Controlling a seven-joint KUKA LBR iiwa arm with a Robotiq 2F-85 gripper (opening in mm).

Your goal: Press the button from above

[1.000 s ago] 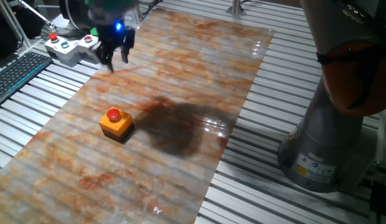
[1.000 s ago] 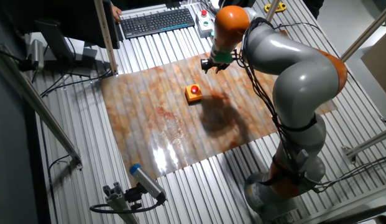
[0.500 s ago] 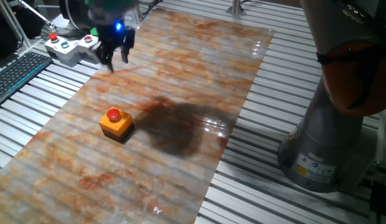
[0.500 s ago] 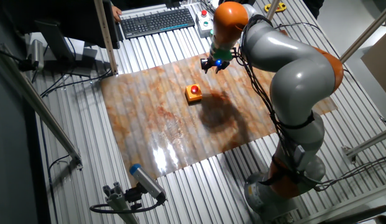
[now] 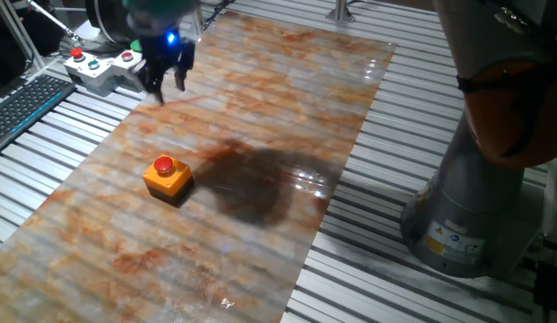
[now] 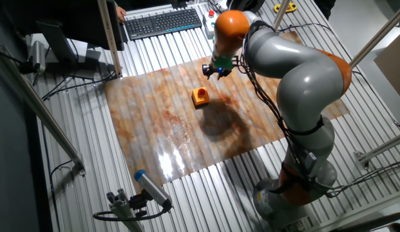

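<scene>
On the mottled orange mat point(image 5: 260, 108), we find the gripper point(image 5: 168, 79) at upper left, two dark fingers point(image 5: 155, 82) spread with a visible gap, and the button point(image 5: 164, 165) below it, well apart. We judge its box point(image 5: 167, 179) light and rigid, so we contact only the red cap, squarely from above, lest it slide.

Below the gripper point(image 5: 167, 79), black with a blue light glowing above its fingers, a red button point(image 5: 163, 165) tops an orange box point(image 5: 168, 179). Both sit on a mat point(image 5: 260, 108) marbled in rust and cream. Beside the gripper stands a grey control box point(image 5: 99, 72) with red and green caps. The arm point(image 6: 296, 64) is grey with orange joints.
</scene>
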